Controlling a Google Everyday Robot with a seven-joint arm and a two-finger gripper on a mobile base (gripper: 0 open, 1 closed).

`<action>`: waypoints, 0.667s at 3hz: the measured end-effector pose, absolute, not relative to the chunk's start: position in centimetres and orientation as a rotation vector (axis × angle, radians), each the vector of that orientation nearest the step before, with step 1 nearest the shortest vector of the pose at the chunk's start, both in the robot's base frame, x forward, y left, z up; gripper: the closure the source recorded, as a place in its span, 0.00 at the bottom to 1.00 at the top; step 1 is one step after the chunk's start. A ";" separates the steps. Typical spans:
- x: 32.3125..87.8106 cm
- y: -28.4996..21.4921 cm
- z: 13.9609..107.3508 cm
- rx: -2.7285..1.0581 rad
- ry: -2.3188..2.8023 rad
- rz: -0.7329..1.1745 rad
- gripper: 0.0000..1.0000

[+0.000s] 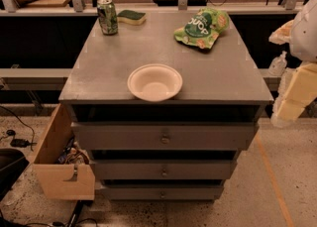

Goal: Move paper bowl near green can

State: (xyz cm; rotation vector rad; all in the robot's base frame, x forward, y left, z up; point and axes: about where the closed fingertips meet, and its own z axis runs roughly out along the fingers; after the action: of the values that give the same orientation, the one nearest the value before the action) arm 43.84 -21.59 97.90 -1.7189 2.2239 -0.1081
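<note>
Task not begun, by my read. Paper bowl [155, 82] sits at front edge of counter [124, 55], middle, well apart from green can [107, 17] at back left corner. Hand [293, 94] hangs off counter's right side, apart from bowl; it is open and empty.

Left to do: reach in, grasp bowl, carry it back-left, set down by can.

Sponge [132, 17] lies just right of can, which narrows my drop spot. Chip bag [202, 28] at back right is off bowl-to-can line, but near my likely reach-in.
</note>
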 end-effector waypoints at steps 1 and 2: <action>43.8 -21.6 97.9 -1.719 2.224 -0.108 0.00; 44.0 -21.2 98.1 -1.712 2.217 -0.192 0.00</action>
State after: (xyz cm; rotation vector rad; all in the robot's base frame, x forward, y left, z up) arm 43.98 -21.24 98.06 -1.7121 2.2173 -0.1923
